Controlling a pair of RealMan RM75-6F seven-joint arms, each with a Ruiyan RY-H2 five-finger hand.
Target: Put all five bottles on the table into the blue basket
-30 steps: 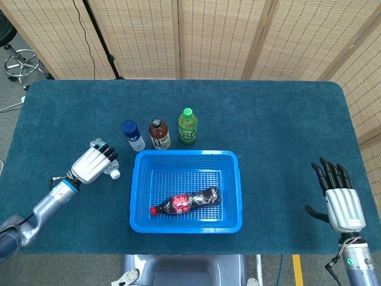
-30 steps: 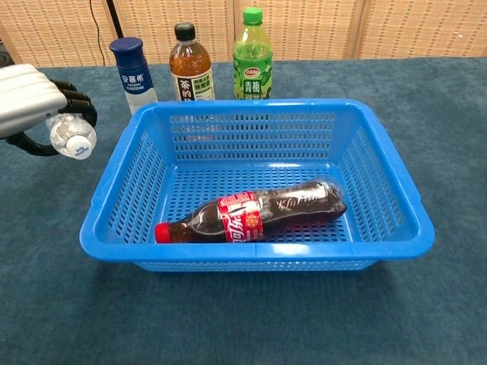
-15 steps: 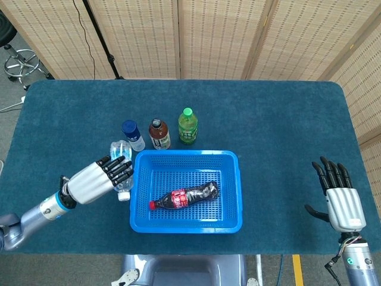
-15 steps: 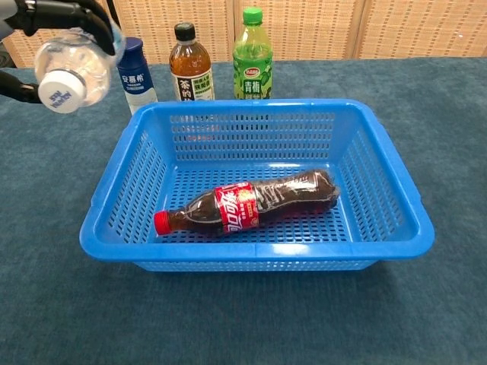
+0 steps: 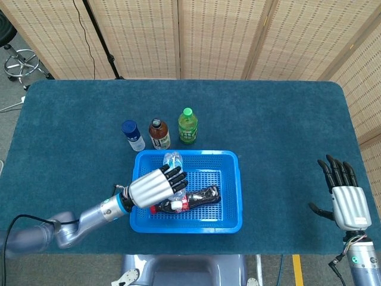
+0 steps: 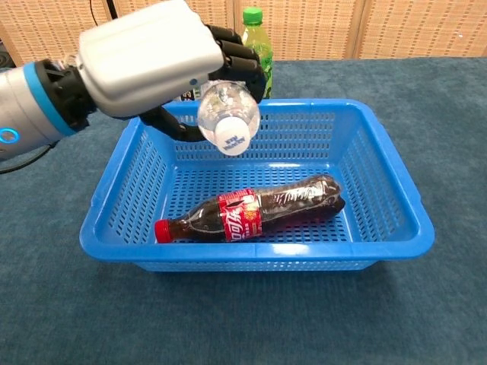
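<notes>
The left hand point(image 6: 152, 57) has carried the clear bottle point(image 6: 227, 118) from beside the basket point(image 6: 259, 255) to above it (cap toward the camera).

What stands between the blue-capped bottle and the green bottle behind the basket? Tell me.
The brown tea bottle stands between the blue-capped bottle and the green bottle, plain in the head view.

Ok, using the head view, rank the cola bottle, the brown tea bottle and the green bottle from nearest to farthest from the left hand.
1. cola bottle: lying in the blue basket, right beside the left hand.
2. brown tea bottle: standing behind the basket's back rim, above the hand in the picture.
3. green bottle: standing behind the rim too, further toward the robot's right.
</notes>
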